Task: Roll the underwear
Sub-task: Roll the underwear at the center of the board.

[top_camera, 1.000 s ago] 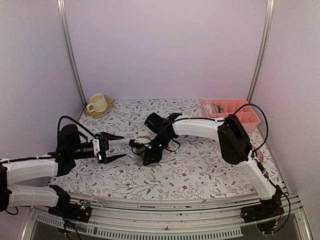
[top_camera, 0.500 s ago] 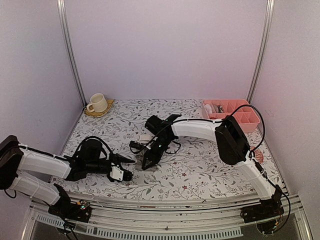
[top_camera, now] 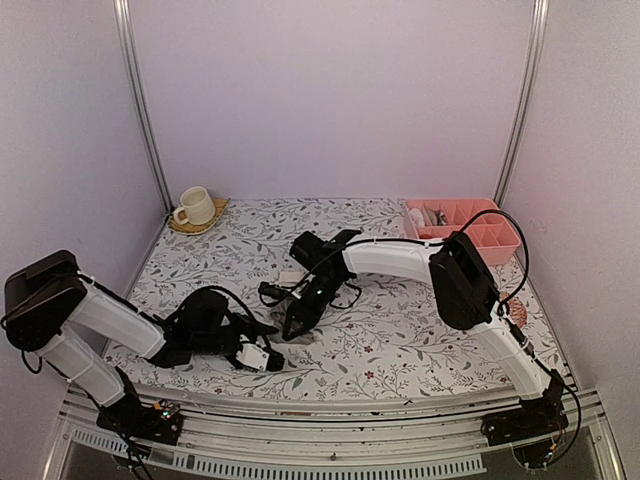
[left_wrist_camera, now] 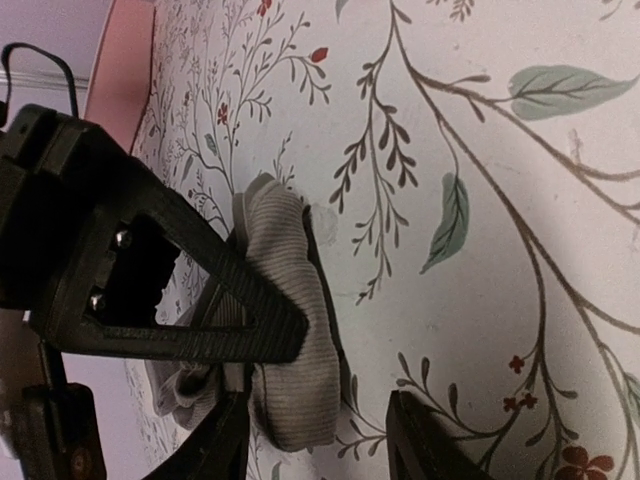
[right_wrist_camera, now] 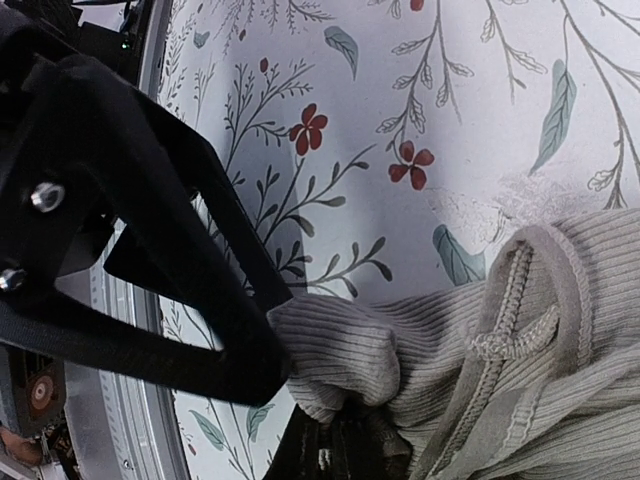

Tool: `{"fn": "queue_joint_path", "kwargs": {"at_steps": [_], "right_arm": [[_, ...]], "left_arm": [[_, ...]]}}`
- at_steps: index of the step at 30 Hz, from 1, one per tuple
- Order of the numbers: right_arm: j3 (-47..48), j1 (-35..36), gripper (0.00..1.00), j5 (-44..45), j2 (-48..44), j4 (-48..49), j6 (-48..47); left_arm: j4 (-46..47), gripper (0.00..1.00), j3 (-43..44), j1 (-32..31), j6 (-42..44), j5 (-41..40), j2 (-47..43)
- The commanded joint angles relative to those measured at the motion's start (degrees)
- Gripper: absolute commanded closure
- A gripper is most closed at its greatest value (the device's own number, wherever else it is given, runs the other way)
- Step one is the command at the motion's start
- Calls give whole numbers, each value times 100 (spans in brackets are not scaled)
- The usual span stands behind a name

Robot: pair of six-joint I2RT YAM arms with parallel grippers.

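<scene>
Taupe ribbed underwear (top_camera: pixel 303 336) sits bunched on the table (top_camera: pixel 400 340), with the right gripper (top_camera: pixel 298 322) on it and the left gripper (top_camera: pixel 262 352) low beside. Left wrist: fingers spread, probably lining up a tuck. Right wrist: jaws pinch the cloth, I'd guess so it can't unroll.

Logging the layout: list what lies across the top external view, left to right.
Cup → left tool → right tool → pink bin. The underwear is left out: it sits at the right tool's tip and overlaps it.
</scene>
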Motion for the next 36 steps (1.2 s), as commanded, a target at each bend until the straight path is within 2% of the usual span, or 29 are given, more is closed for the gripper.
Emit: {"fn": "queue_joint_path", "kwargs": {"at_steps": [1,6,8,10,11,13,20,27,30,36], "right_arm": [[-19,16,97,-78,188,69,50],[-25,-6,97,-39,179,98,75],[-28,-24,97,-29,165,115,87],[-36,-31,96,0,145,127,97],[-45,-38,96,8,122,133,92],[-119,-39,92,59,34,200,77],[-1148,-32,62,165,-942,911,-121],[-1983,82,50,166,-1811,1368,-375],[-2374,150,47,345,-2128,1619,-458],[-3649,186,41,974,-3049,2728,-639]], "left_arm": [[532,55,32,-185,34,-418,319],[709,70,46,-293,-23,-578,618],[746,81,76,-334,-56,-658,734],[751,99,160,-357,-181,-786,829],[706,100,206,-365,-256,-829,861],[607,100,265,-361,-394,-852,871],[-443,100,617,-235,-889,-483,600],[-1527,100,1128,94,-1226,-16,551],[-1934,100,1351,262,-1341,227,507],[-2829,100,1822,642,-1534,865,559]]}}
